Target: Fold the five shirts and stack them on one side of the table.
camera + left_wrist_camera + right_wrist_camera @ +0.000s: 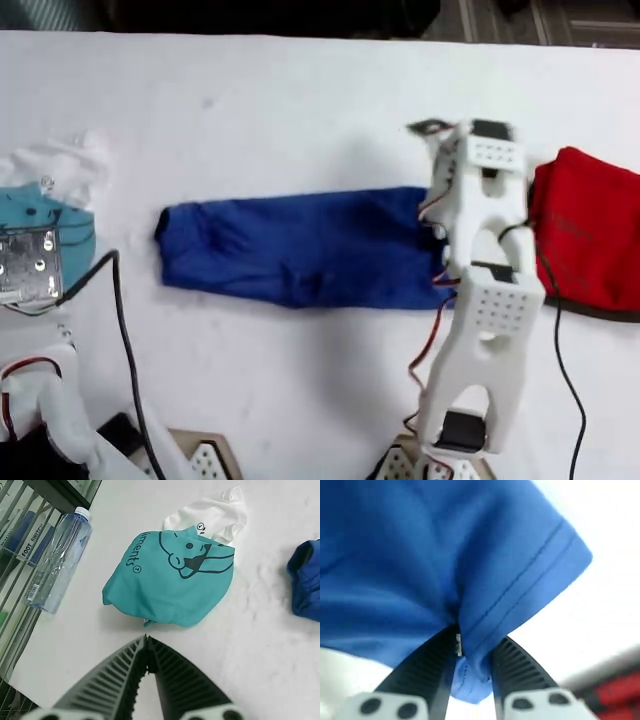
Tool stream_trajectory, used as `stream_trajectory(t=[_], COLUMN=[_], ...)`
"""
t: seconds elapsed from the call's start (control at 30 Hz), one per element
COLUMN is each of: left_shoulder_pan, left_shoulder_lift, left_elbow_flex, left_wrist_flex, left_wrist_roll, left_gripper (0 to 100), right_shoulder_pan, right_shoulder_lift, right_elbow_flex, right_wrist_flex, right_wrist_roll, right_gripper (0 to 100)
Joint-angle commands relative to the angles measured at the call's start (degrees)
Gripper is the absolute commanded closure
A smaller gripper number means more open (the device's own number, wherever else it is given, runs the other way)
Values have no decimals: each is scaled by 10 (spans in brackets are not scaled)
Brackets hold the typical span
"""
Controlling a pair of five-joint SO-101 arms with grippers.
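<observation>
The right gripper (465, 647) is pinching a hemmed edge of the blue shirt (300, 250), its fingers clamped on a small bunch of cloth at the end nearest the red shirt (590, 225). The blue shirt is lying as a long, narrow band across the middle of the white bench (300, 90), so it looks already folded lengthwise and waiting to be doubled over end to end. The left gripper (146, 641) is hanging with its fingers closed on nothing, above bare bench just short of the teal shirt (172, 577). That shirt is sitting crumpled on a white shirt (215, 512) at the left side, near a clear plastic bottle (55, 560). To do this fold well, I'd say the right arm is going to need to lift the pinched end only enough to clear the cloth below. It should then carry it straight along the band toward the opposite end and lay it down square. With so little cloth gripped, the corners could sag or twist, and dragging low could pull the whole shirt along.
</observation>
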Motion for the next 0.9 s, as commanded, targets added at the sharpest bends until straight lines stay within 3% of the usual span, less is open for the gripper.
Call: stream_trajectory(t=[0.0,0.1,0.4,0.57,0.87], left_shoulder_pan=[6,6,6,6,7], left_shoulder_lift=[-3,-3,-3,-3,-3], left_elbow_flex=[-6,-6,-6,-3,-3], left_wrist_flex=[-1,-1,-1,-1,-1], left_wrist_roll=[-4,-4,-3,-1,1], left_gripper=[975,975,975,975,975], right_shoulder_pan=[44,50,-7,-116,-391], right_shoulder_lift=[-67,-101,-274,-431,-497], right_elbow_flex=[-47,-42,71,193,212], right_wrist_flex=[14,15,17,16,-1], right_wrist_roll=[69,108,113,89,-100], right_gripper=[978,978,978,978,978])
